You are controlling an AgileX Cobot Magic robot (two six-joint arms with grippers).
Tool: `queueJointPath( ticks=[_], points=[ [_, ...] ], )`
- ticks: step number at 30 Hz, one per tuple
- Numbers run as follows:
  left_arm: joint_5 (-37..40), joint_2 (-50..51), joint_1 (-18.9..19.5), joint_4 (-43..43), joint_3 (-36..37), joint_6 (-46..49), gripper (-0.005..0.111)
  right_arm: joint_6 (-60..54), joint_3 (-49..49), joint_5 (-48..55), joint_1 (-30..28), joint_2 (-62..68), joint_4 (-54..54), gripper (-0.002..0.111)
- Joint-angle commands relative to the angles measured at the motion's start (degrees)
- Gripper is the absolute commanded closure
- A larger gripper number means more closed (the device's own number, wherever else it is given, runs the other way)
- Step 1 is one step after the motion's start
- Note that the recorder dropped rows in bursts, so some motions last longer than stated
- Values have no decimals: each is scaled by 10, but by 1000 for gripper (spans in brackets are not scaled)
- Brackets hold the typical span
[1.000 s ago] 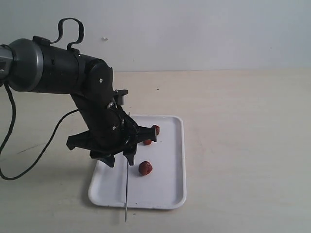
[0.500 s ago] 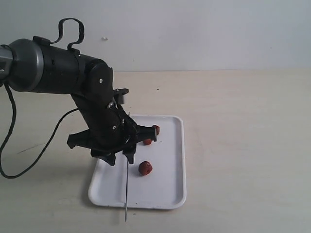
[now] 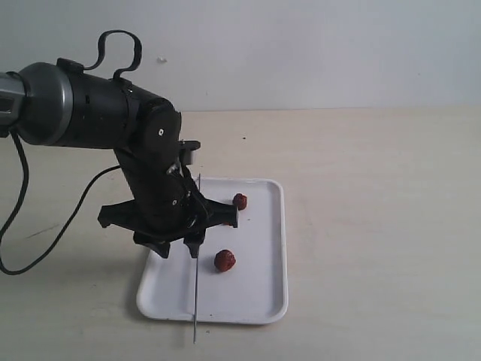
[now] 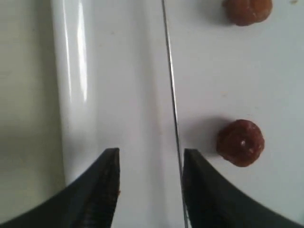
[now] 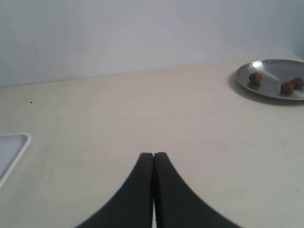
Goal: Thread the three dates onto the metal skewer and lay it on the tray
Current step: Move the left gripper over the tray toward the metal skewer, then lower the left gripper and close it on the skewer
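The white tray lies on the table with the thin metal skewer along its left side, one end past the front rim. Two dates show in the exterior view, one at the back and one mid-tray; any third is hidden behind the arm. My left gripper hangs open low over the tray. In the left wrist view the skewer runs between the fingers of the left gripper, close against one of them, and a date sits just outside that finger. The right gripper is shut and holds nothing.
A round metal dish with three small reddish fruits stands far off on the table in the right wrist view. A corner of the tray shows there too. A black cable trails left of the arm.
The left gripper has shifted slightly left over the skewer, and now covers the date that showed beside its finger. The right gripper has stayed shut.
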Motion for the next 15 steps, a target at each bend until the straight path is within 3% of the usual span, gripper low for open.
queueJointPath(
  ticks=[1,15],
  points=[
    [2,2,-3,13,-2,-15,63,0,3,-11,0,-4,0,108],
    [2,2,-36,40,-2,-46,64,0,3,-11,0,-4,0,108]
  ],
)
